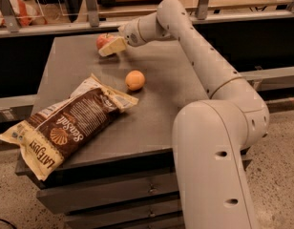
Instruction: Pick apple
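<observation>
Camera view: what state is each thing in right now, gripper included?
apple: on the far side of the table, partly hidden by the gripper.
gripper: at the apple, low over the table.
orange fruit: loose mid-table, touching nothing.
chip bag: lying flat, one end overhanging the near left edge.
drawers: shut.

The one camera looked down from the near right, close over the arm (209, 66), facing the far rail (42, 26) across the worktop (156, 113); the hand (112, 46) sat far, beside the apple (103, 40).
</observation>
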Robot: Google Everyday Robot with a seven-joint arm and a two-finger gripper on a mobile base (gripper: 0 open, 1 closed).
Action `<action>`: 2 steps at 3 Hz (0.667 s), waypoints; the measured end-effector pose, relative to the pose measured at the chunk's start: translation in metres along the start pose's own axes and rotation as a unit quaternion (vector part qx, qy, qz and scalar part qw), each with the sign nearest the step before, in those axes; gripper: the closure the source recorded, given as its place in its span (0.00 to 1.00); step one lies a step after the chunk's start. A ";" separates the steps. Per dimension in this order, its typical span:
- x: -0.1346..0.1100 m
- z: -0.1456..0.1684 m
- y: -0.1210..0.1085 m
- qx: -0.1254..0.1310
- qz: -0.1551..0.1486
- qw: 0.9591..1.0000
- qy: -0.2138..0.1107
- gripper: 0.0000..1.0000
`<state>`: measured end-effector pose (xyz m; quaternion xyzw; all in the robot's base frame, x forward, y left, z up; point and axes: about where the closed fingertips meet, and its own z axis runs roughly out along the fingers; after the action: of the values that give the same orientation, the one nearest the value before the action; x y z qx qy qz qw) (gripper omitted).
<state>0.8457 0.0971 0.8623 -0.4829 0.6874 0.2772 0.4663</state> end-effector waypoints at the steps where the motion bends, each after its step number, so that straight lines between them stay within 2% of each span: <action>1: 0.000 0.004 0.002 -0.007 -0.002 1.000 0.000 0.41; 2: 0.000 0.004 0.000 -0.009 -0.005 1.000 0.000 0.64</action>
<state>0.8469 0.1009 0.8609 -0.4900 0.6826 0.2813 0.4635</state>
